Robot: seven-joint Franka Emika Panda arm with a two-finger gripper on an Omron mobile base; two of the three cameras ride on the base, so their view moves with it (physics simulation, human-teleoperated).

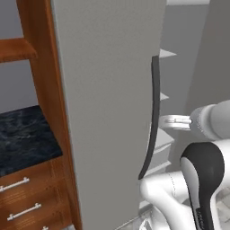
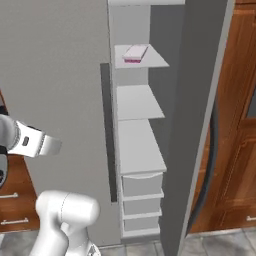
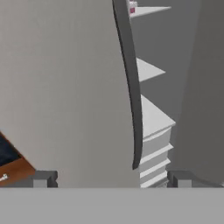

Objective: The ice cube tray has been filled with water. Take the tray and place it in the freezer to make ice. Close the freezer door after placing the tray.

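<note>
Now, jaws: spread wide, holding nothing; the gripper (image 3: pixel 109 179) faces the freezer (image 2: pixel 145 20).
Freezer door: the narrow door (image 2: pixel 197 125) stands swung open; the wider door's dark handle (image 3: pixel 131 87) lies just ahead.
Ice cube tray: the tray (image 2: pixel 134 53) lies flat on the top white shelf (image 2: pixel 155 59) inside.
Worktop: dark marble worktop (image 1: pixel 22 139), far left above wood drawers (image 1: pixel 31 193).

Matt grey freezer door (image 1: pixel 108 103), glossy wood cabinets (image 2: pixel 235 130), dark marbled counter (image 1: pixel 22 139).
</note>
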